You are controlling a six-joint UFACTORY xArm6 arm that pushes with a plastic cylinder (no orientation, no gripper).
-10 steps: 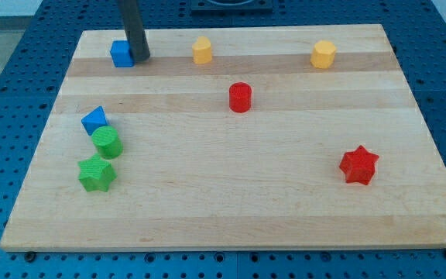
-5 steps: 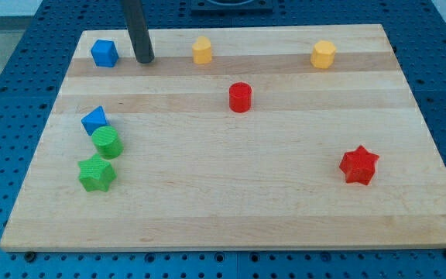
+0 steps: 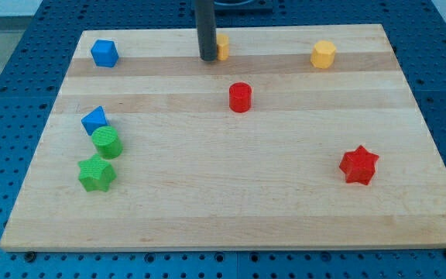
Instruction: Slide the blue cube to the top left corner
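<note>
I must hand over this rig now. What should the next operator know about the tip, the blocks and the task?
My tip: on the board near the top edge, partly hiding a yellow block, far right of the blue cube.
Blue cube: in the board's top left corner area, free.
Done: the slide looks complete.
Left: only confirm the placement; avoid nudging the yellow block.

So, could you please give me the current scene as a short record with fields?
board: wooden board
blue cube: near the top left corner
my tip: right in front of a yellow block, far right of the blue cube
other blue block: left side, beside green cylinder
green star
red cylinder
red star
second yellow block
</note>
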